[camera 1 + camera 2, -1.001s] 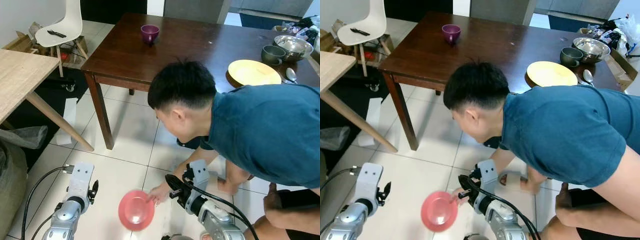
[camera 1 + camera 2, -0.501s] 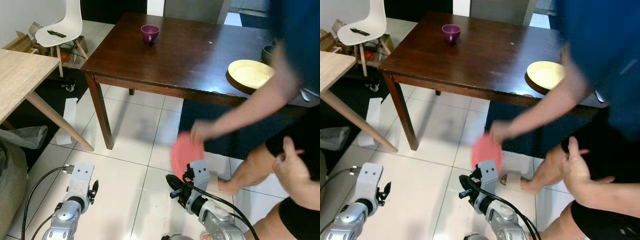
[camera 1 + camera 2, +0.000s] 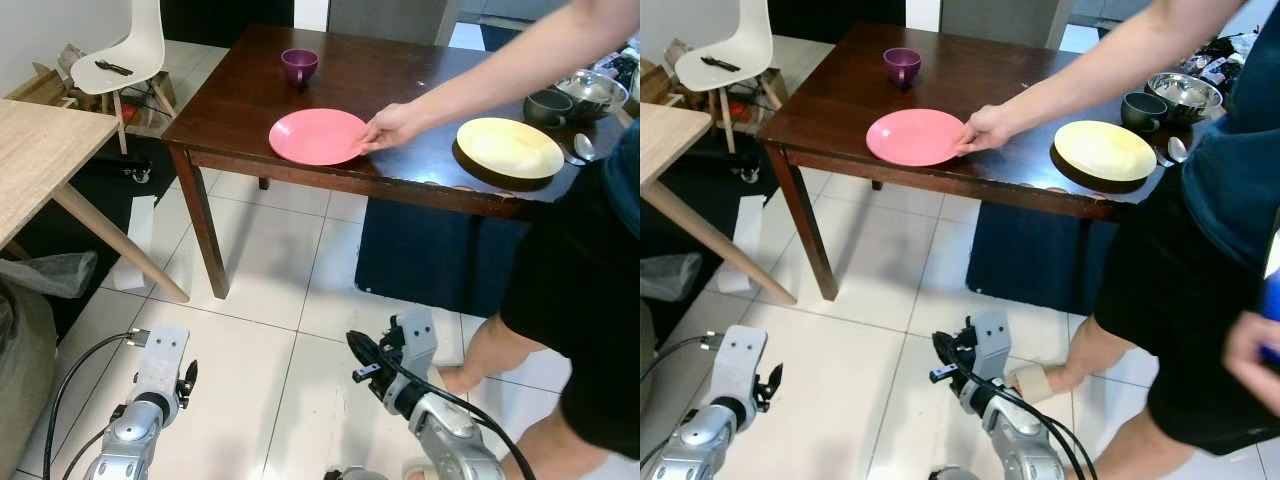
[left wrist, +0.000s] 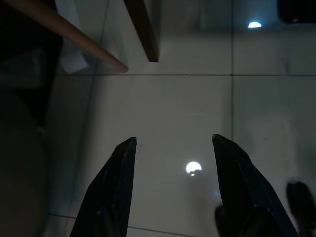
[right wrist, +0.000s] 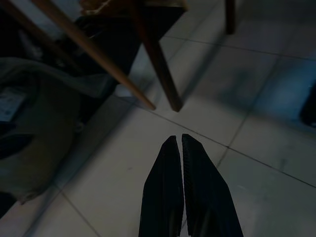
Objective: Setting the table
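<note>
A pink plate (image 3: pixel 318 136) lies on the dark wooden table (image 3: pixel 240 120) near its front edge, with a person's hand (image 3: pixel 385 127) touching its right rim. A yellow plate (image 3: pixel 509 147) sits further right and a purple cup (image 3: pixel 299 66) stands at the back. Both arms hang low over the tiled floor. My left gripper (image 4: pixel 173 143) is open with nothing between its fingers. My right gripper (image 5: pixel 177 140) is shut and empty, pointing at the floor; it is also visible low down as the right gripper (image 3: pixel 358 348).
The person stands at the right, legs (image 3: pixel 500 350) close to my right arm. A metal bowl (image 3: pixel 587 92), dark mug (image 3: pixel 546 107) and spoon (image 3: pixel 584 148) are at the table's far right. At the left are a light wooden table (image 3: pixel 30 150) and a white chair (image 3: pixel 130 50).
The person picked the pink plate up from the floor, stood, and set it on the dark table. My grippers stayed low, the right arm shifting slightly.
</note>
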You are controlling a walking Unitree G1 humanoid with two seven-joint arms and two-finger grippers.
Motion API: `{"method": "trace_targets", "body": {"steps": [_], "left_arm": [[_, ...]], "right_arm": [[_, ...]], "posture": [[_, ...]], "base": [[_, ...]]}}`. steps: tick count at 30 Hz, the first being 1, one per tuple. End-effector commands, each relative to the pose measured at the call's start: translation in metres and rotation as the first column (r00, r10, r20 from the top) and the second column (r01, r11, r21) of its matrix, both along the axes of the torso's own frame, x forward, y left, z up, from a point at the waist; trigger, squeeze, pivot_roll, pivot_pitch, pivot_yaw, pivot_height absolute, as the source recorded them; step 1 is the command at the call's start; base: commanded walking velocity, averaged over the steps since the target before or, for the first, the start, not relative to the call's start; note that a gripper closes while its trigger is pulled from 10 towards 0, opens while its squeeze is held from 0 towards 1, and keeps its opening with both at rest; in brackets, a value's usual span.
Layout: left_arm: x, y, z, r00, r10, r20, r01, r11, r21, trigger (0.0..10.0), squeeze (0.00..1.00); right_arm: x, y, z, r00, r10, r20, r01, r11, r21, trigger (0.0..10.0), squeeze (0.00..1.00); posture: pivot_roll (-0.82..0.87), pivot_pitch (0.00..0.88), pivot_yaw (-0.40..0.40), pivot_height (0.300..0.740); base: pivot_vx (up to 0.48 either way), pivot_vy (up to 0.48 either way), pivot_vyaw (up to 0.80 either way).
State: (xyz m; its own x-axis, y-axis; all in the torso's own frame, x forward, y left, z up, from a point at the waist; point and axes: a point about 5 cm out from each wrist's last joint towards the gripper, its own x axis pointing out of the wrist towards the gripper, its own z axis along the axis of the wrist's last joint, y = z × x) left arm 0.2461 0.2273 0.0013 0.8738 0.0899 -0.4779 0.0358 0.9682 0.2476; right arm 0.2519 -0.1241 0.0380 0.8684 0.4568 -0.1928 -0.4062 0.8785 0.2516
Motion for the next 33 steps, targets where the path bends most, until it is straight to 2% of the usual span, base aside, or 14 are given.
{"method": "trace_targets", "body": {"steps": [1, 3, 6, 7, 8, 11, 15, 20, 22, 26, 28, 33], "left_arm": [[0.002, 0.004, 0.005, 0.999, -0.02, 0.031, 0.019, 0.999, 0.049, 10.0, 0.0], [0.007, 0.004, 0.017, 0.995, -0.047, 0.093, 0.041, 0.997, 0.065, 10.0, 0.0], [0.009, 0.003, 0.024, 0.991, -0.06, 0.123, 0.052, 0.996, 0.068, 10.0, 0.0], [0.017, -0.002, 0.054, 0.963, -0.072, 0.26, 0.061, 0.997, 0.05, 10.0, 0.0], [0.017, -0.002, 0.054, 0.963, -0.072, 0.26, 0.061, 0.997, 0.05, 10.0, 0.0], [0.027, -0.013, 0.099, 0.897, -0.079, 0.435, 0.078, 0.997, 0.02, 10.0, 0.0], [0.035, -0.03, 0.129, 0.844, -0.072, 0.531, 0.098, 0.995, -0.019, 10.0, 0.0], [0.035, -0.038, 0.133, 0.837, -0.079, 0.541, 0.12, 0.992, -0.04, 10.0, 0.0], [0.033, -0.046, 0.132, 0.839, -0.116, 0.531, 0.156, 0.987, -0.03, 10.0, 0.0], [0.033, -0.051, 0.135, 0.836, -0.138, 0.532, 0.174, 0.985, -0.019, 10.0, 0.0], [0.036, -0.056, 0.14, 0.822, -0.166, 0.544, 0.188, 0.982, 0.015, 10.0, 0.0], [0.041, -0.062, 0.144, 0.814, -0.183, 0.552, 0.2, 0.979, 0.029, 10.0, 0.0]], "right_arm": [[0.003, -0.013, 0.003, 0.997, -0.073, 0.026, 0.074, 0.997, -0.035, 10.0, 0.0], [0.007, -0.024, 0.01, 0.986, -0.15, 0.073, 0.155, 0.986, -0.061, 10.0, 0.0], [0.008, -0.028, 0.014, 0.978, -0.185, 0.096, 0.192, 0.979, -0.067, 10.0, 0.0], [0.012, -0.039, 0.038, 0.942, -0.26, 0.212, 0.278, 0.959, -0.061, 10.0, 0.0], [0.012, -0.039, 0.038, 0.942, -0.26, 0.212, 0.278, 0.959, -0.061, 10.0, 0.0], [0.012, -0.047, 0.079, 0.889, -0.287, 0.357, 0.309, 0.951, -0.006, 10.0, 0.0], [0.014, -0.047, 0.114, 0.835, -0.314, 0.452, 0.314, 0.946, 0.077, 10.0, 0.0], [0.015, -0.048, 0.116, 0.823, -0.337, 0.456, 0.332, 0.938, 0.094, 10.0, 0.0], [0.014, -0.047, 0.114, 0.821, -0.351, 0.45, 0.349, 0.933, 0.091, 10.0, 0.0], [0.012, -0.05, 0.116, 0.815, -0.371, 0.444, 0.373, 0.924, 0.087, 10.0, 0.0], [0.011, -0.053, 0.115, 0.816, -0.383, 0.434, 0.388, 0.918, 0.081, 10.0, 0.0], [0.01, -0.058, 0.108, 0.809, -0.419, 0.412, 0.431, 0.9, 0.069, 10.0, 0.0]], "posture": [[-0.1, 0.032, 0.033, 0.74], [-0.1, 0.031, 0.034, 0.74], [-0.1, 0.032, 0.034, 0.74], [-0.1, 0.036, 0.04, 0.74], [-0.1, 0.036, 0.04, 0.74], [-0.1, 0.04, 0.043, 0.74], [-0.11, 0.045, 0.045, 0.74], [-0.11, 0.045, 0.042, 0.74], [-0.11, 0.046, 0.043, 0.74], [-0.11, 0.048, 0.045, 0.74], [-0.11, 0.046, 0.046, 0.74], [-0.11, 0.045, 0.048, 0.74]], "base": [[0.0, 0.0, 0.0], [0.0, 0.0, 0.0], [0.0, 0.0, 0.0], [0.0, 0.0, 0.0], [0.0, 0.0, 0.0], [0.0, 0.0, 0.0], [0.0, 0.0, 0.0], [0.0, 0.0, 0.0], [0.0, 0.0, 0.0], [0.0, 0.0, 0.0], [0.0, 0.0, 0.0], [0.172, 0.0, 0.0]]}}
